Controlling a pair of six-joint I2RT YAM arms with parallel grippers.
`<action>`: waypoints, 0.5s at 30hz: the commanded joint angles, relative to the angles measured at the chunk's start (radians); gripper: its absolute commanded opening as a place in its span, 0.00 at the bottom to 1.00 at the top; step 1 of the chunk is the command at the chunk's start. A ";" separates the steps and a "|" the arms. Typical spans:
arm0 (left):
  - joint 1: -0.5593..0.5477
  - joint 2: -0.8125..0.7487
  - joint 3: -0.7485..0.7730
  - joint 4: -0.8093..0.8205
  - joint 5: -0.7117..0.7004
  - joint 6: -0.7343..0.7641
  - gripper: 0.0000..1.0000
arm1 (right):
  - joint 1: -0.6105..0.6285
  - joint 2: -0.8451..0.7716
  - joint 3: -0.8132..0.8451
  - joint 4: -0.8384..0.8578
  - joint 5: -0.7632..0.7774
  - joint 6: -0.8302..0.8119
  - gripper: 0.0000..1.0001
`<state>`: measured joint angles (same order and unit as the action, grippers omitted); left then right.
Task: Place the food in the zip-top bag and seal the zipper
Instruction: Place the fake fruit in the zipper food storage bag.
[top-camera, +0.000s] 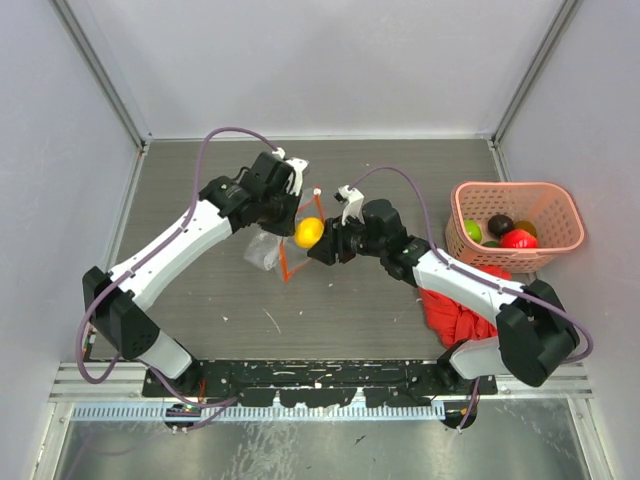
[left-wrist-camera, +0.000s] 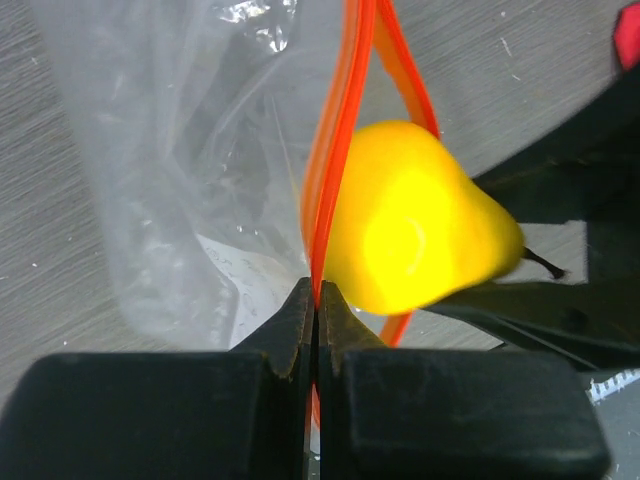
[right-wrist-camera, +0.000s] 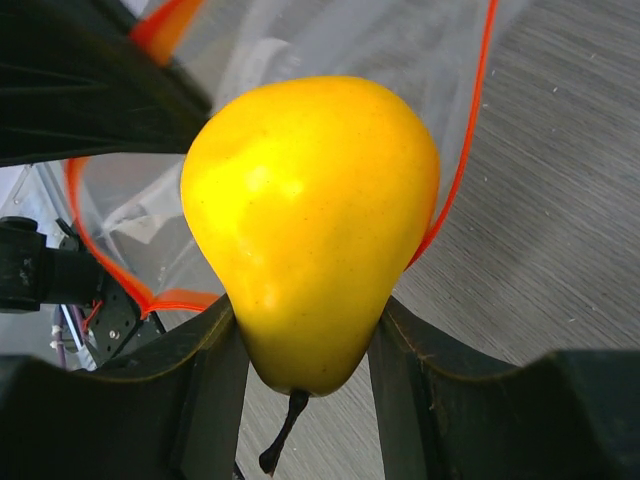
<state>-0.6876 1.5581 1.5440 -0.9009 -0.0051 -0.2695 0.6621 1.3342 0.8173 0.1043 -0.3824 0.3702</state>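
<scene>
- Right wrist view first: my right gripper (right-wrist-camera: 305, 335) has its two dark fingers (right-wrist-camera: 210, 375) clamped on the narrow stem end of the yellow pear (right-wrist-camera: 310, 210), with the stem pointing back at the camera.
- From the left wrist, the left gripper (left-wrist-camera: 316, 300) is pinched tight on one lip of the zipper (left-wrist-camera: 335, 150), with no gap between the pads.
- That red-orange strip splits into two lips. The pear sits against the pinched lip, and the other lip curves round its far side.
- I read the pear as being at the open mouth of the zip-top bag (left-wrist-camera: 170, 170), but I cannot tell how far in it is.
- The clear film of the bag hangs crumpled beyond the pear, and a white label (left-wrist-camera: 245, 285) shows through it low down.
- From the top camera, both grippers meet near the middle of the grey table (top-camera: 200, 300).
- Well to the right stands a pink basket (top-camera: 562, 200) holding a green fruit (top-camera: 472, 231), a dark brown fruit (top-camera: 500, 223) and a red fruit (top-camera: 518, 239).
- A red cloth (top-camera: 455, 310) lies just in front of the basket, partly under my right arm.
</scene>
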 joint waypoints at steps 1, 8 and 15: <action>-0.032 -0.067 0.014 0.018 0.042 0.008 0.00 | 0.006 0.033 0.060 0.054 0.001 0.011 0.04; -0.066 -0.067 0.015 0.023 0.083 0.009 0.00 | 0.006 0.049 0.072 0.078 0.026 0.044 0.04; -0.088 -0.057 -0.003 0.019 0.105 -0.009 0.00 | 0.001 0.025 0.029 0.185 0.089 0.117 0.04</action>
<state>-0.7666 1.5249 1.5429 -0.9009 0.0528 -0.2710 0.6621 1.3903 0.8413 0.1562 -0.3481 0.4335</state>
